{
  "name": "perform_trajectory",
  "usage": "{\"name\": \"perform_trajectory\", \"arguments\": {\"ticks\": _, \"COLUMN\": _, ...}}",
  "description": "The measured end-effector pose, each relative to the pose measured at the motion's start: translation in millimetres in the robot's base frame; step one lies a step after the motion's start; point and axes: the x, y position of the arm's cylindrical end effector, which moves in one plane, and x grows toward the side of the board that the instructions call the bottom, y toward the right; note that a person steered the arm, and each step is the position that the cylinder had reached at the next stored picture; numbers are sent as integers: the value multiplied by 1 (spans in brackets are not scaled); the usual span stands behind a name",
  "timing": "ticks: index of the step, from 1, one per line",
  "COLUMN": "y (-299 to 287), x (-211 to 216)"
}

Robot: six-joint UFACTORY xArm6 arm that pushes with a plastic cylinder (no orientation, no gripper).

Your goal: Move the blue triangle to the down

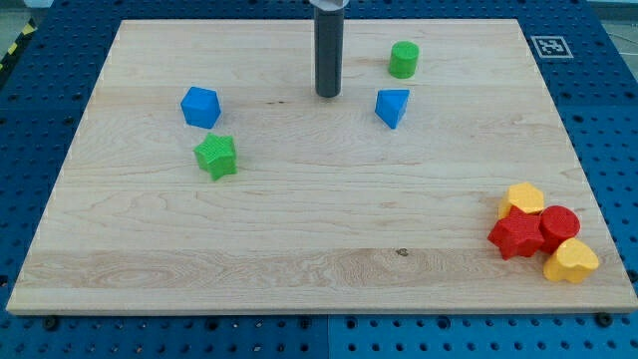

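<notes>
The blue triangle [392, 107] lies on the wooden board [319, 219], right of centre near the view's top. My tip [328, 95] is the lower end of a dark rod coming down from the top edge. It rests on the board to the left of the blue triangle, with a clear gap between them and at about the same height in the view. A green cylinder [404, 60] stands just above the triangle.
A blue cube [200, 107] and a green star [216, 157] sit at the left. At the lower right lie a yellow block [522, 198], a red star [514, 237], a red cylinder [558, 225] and a yellow heart [570, 261], clustered together.
</notes>
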Motion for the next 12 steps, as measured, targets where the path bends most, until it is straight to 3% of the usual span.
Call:
{"name": "perform_trajectory", "arguments": {"ticks": 2, "y": 1, "x": -5}}
{"name": "perform_trajectory", "arguments": {"ticks": 5, "y": 60, "x": 5}}
{"name": "perform_trajectory", "arguments": {"ticks": 12, "y": 73, "x": 46}}
